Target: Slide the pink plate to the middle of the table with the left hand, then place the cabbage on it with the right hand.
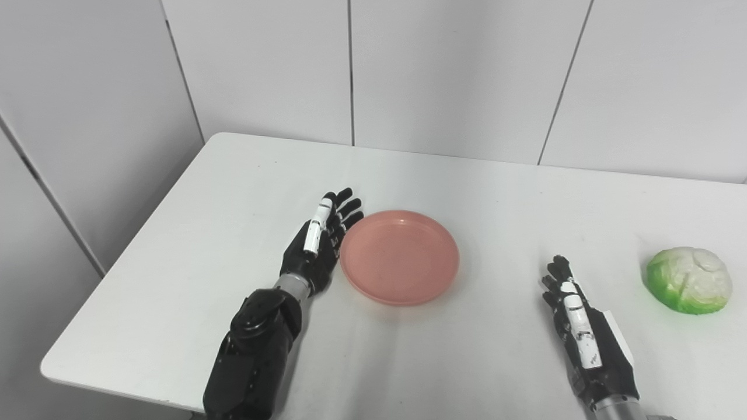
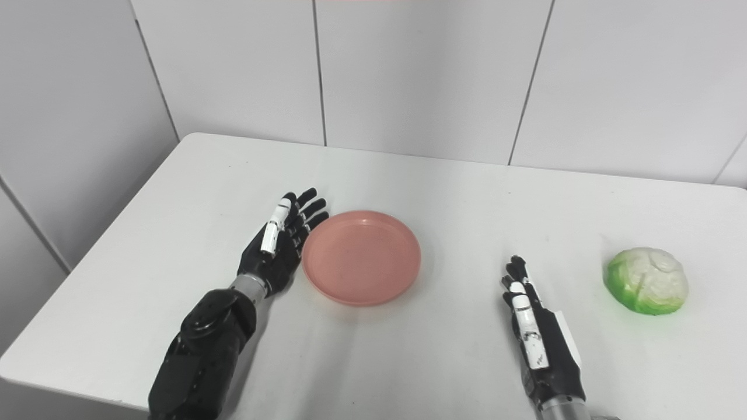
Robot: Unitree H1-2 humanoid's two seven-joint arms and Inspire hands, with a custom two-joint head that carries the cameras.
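A round pink plate (image 1: 399, 257) lies flat on the white table, a little left of its middle. My left hand (image 1: 320, 242) stands on edge against the plate's left rim, fingers stretched out and apart, holding nothing. A green and white cabbage (image 1: 689, 279) sits on the table at the far right. My right hand (image 1: 575, 318) rests open near the front of the table, left of the cabbage and apart from it, fingers straight.
The white table (image 1: 467, 181) meets a white panelled wall at the back. Its left edge and front-left corner are in view. Bare tabletop lies between the plate and the cabbage.
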